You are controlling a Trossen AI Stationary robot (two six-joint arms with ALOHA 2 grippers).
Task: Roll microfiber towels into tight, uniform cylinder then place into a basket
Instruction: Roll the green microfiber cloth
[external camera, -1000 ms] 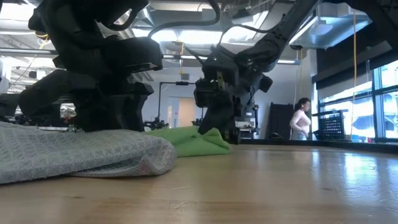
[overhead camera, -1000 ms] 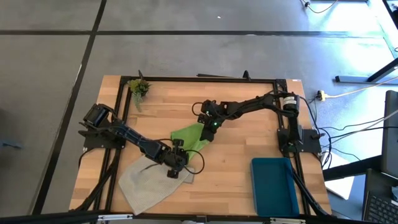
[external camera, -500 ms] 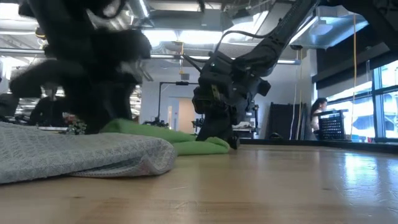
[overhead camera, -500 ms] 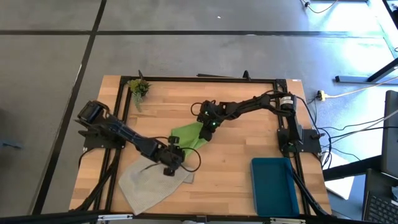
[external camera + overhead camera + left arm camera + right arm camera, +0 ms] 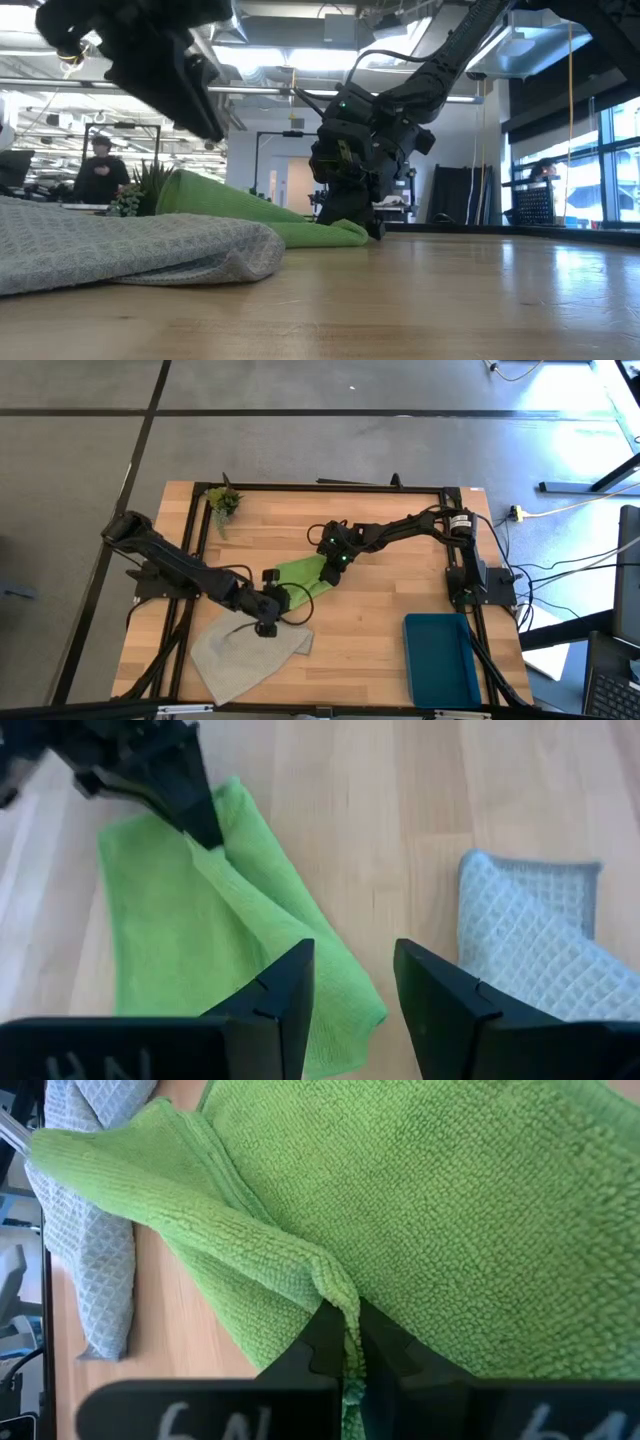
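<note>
Lying near the desk's front-left corner, the pale grey-beige waffle-weave microfiber cloth [image 5: 243,653] rests flat and loosely folded. Well above the green towel's near-left end, the left gripper [image 5: 268,603] hovers with fingers parted, grasping nothing. Beside the grey-beige cloth, at mid-desk, the bright lime green microfiber towel [image 5: 303,577] lies rumpled, one edge pinched by the clenched right gripper [image 5: 340,563]. Empty, the rectangular dark teal-blue plastic bin [image 5: 441,657] sits at the front-right corner.

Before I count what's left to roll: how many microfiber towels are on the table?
2. The lime green towel lies mid-table, pinched at its far edge by the right gripper. The grey-beige towel lies near the front left corner, beside the green one. The teal basket looks empty.
</note>
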